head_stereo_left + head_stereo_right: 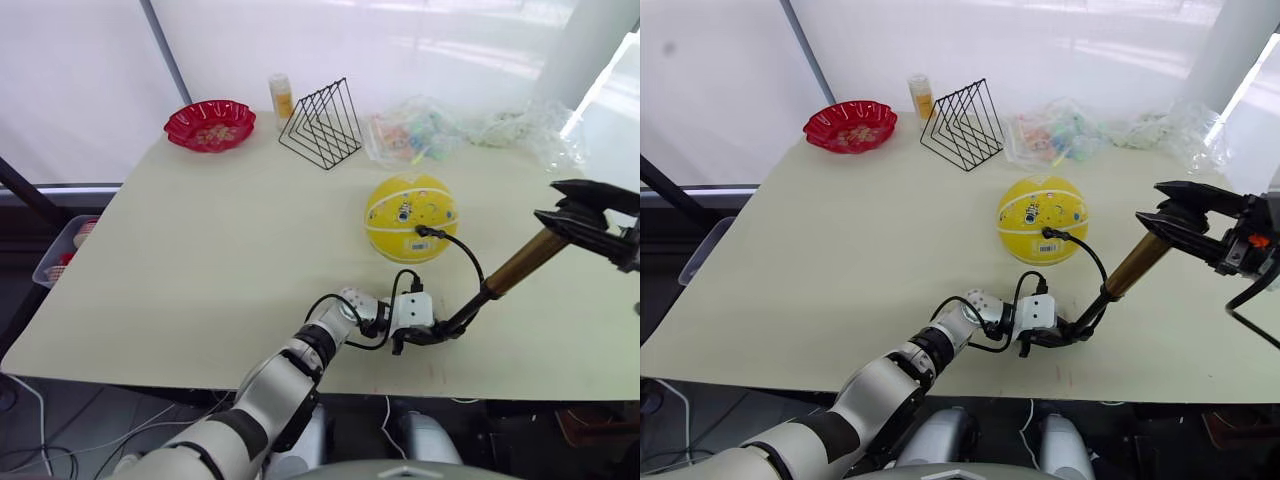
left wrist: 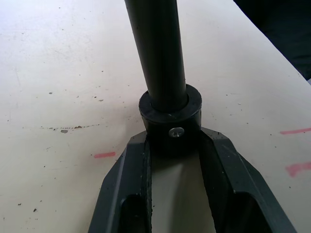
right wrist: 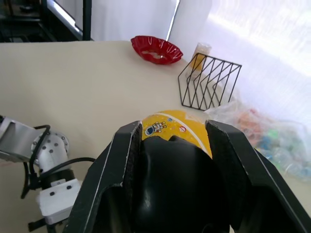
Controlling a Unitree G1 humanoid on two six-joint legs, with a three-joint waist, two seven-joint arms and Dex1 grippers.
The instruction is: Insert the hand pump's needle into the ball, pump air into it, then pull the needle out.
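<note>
Left claw (image 1: 425, 338) clamps the pump (image 1: 520, 265) base, right claw (image 1: 1175, 212) holds its handle; needle (image 1: 421, 231) seated in ball (image 1: 411, 217), pumping comes next.

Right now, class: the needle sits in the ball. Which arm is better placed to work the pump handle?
The right. Its hand is closed on the handle atop the pump, while the left hand grips the pump's bottom end, steadying it on the table.

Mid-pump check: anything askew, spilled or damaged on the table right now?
Nothing stands out. The ball sits round on the table with the hose fitting plugged into its front. The hand pump slants between the left gripper at its base and the right gripper on its handle.
</note>
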